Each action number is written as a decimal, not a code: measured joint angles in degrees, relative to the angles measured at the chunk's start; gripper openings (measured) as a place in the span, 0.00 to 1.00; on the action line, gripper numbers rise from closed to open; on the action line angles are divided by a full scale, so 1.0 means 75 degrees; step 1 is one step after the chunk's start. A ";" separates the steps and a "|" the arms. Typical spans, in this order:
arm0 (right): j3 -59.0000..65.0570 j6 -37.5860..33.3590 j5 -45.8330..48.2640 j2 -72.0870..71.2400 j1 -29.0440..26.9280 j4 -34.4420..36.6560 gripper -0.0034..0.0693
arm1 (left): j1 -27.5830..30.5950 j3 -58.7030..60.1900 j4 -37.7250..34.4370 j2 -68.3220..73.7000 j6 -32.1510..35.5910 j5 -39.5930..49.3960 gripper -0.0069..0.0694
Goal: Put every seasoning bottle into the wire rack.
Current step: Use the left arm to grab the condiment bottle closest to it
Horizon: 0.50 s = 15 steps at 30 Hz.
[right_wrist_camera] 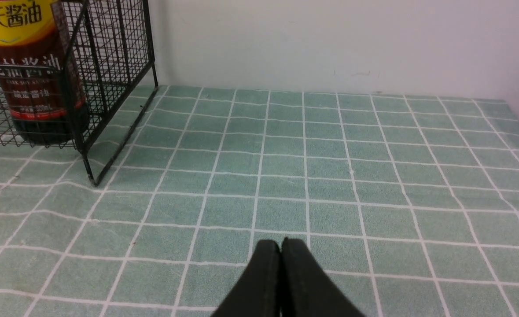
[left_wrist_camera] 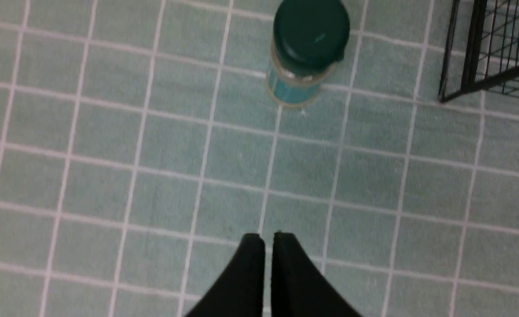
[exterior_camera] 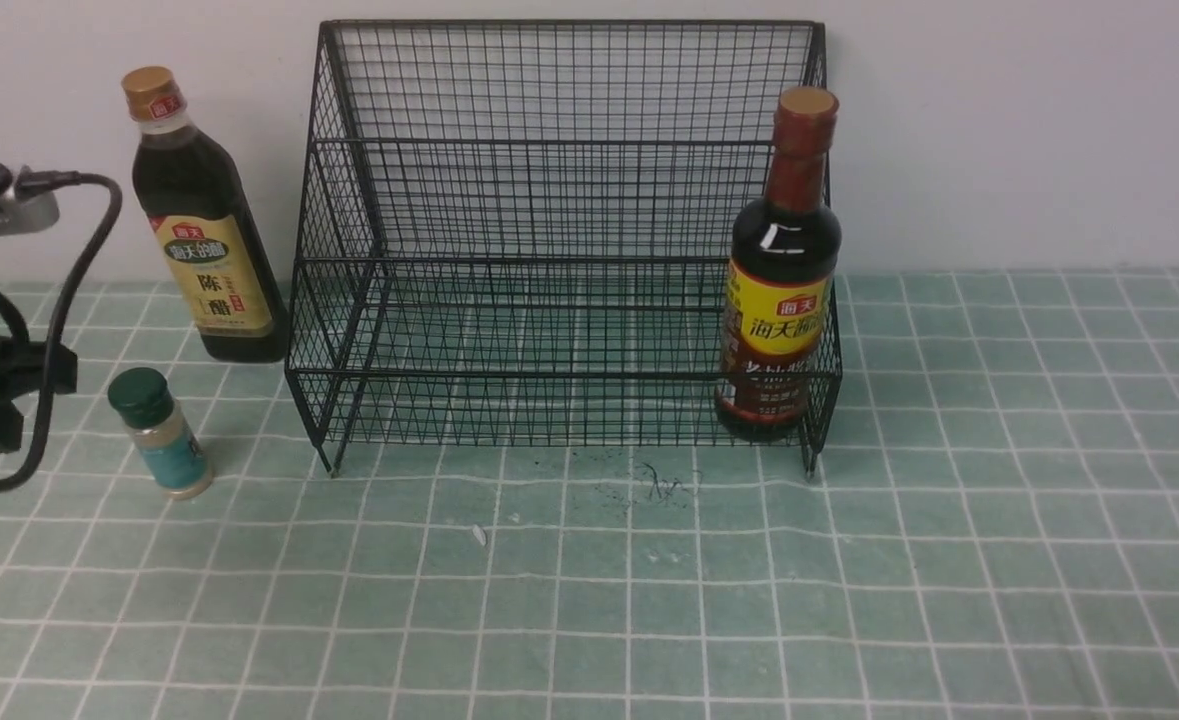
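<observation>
The left gripper (left_wrist_camera: 268, 241) and right gripper (right_wrist_camera: 280, 246) are clenched, empty. The green-capped shaker (left_wrist_camera: 305, 53) stands ahead of the left gripper — advancing unopened could topple it.

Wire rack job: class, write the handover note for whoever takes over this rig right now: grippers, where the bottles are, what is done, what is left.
Left gripper: jaws shut, empty, over the checked tablecloth near the green-capped shaker.
Right gripper: jaws shut, empty, over bare cloth right of the wire rack.
Done: yellow-label soy sauce bottle stands in the rack's lower tier, right end.
To do: shaker and tan-capped vinegar bottle, both upright on the cloth left of the rack.
</observation>
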 joint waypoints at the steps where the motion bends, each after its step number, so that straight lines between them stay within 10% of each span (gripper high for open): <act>1: 0.0000 0.0000 0.0000 0.0000 0.0000 0.0000 0.03 | 0.0000 -0.0051 -0.0092 0.0142 0.0228 -0.0234 0.14; 15: 0.0000 0.0000 0.0000 0.0000 0.0000 0.0000 0.03 | 0.0000 -0.0075 -0.0838 0.1677 0.1424 -0.2630 0.77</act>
